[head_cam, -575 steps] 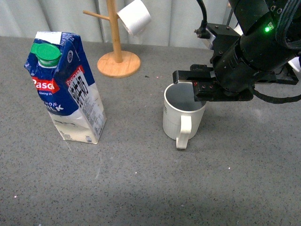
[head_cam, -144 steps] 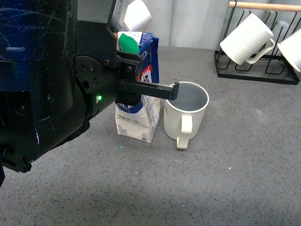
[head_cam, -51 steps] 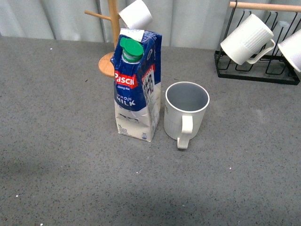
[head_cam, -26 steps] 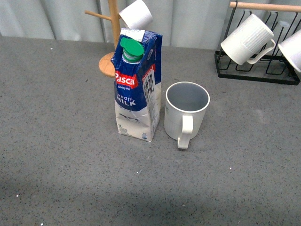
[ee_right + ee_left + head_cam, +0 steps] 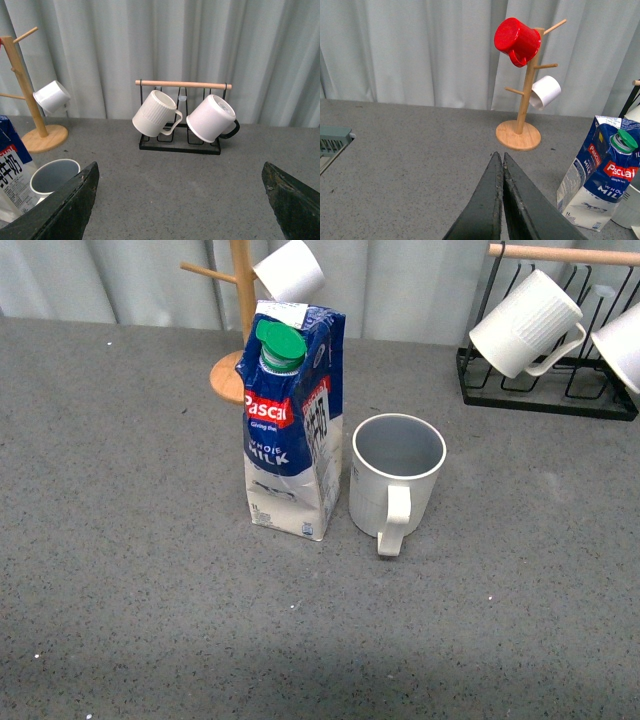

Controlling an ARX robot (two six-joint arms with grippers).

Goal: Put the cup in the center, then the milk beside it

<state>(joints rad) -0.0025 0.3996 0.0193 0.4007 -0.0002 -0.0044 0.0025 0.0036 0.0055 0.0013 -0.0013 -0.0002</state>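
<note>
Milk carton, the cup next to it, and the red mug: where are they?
milk carton [image 5: 288,455], front view, on its blue front panel.
cup [image 5: 385,498], front view, on its ribbed outer wall.
red mug [image 5: 516,39], left wrist view, on its side.

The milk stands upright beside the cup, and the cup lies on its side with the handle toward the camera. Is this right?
Not quite. In the front view the cup stands upright, opening up, not on its side. The milk does stand upright beside it, and the handle does face the camera.

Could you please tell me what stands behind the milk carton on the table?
Behind the milk carton stands a wooden mug tree holding a white cup. The carton covers part of its round base.
</note>
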